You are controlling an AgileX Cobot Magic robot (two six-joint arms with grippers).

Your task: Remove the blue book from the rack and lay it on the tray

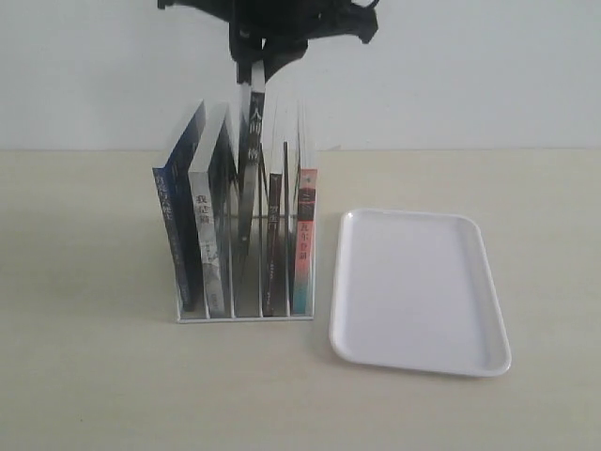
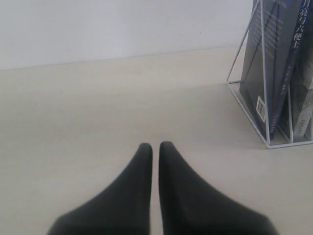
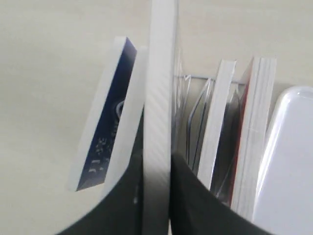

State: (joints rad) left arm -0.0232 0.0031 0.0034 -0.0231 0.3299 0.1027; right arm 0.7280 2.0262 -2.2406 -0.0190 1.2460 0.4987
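The right gripper (image 1: 255,66) is reaching down from above the rack (image 1: 244,317) and clamping shut on the top of the middle book (image 1: 250,169), a dark-covered one that is already lifted partly out of its slot, higher than its neighbours. In the wrist view both fingers are pressing flat against its sides. The blue book (image 1: 178,225) is sitting ungripped in the slot nearest the desk's left edge and leaning toward that edge, so the grip is looking misplaced to me. Doing this step well is probably meaning checking that first. If it is the wrong book, it is needing to go straight back down into its slot, and the jaws are needing to re-centre over the blue book's tilted top edge. Any lift is wanting to run straight up along the dividers, so that no book is dragging the light rack or tipping the one beside it. The left gripper (image 2: 155,161) is sitting low over bare desk (image 1: 94,376) on the left-edge side of the rack. Its fingers are nearly touching, with only a slit between them, and they are holding nothing. The tray (image 1: 418,282) is lying flat just beside the rack, apart from it, toward the right edge. Counting: five books are in the rack, namely the blue one, a white-spined one (image 1: 207,244), the gripped one, a dark-spined one (image 1: 272,244) and a pink-spined one (image 1: 303,244). There is also one rack, one tray and two grippers.
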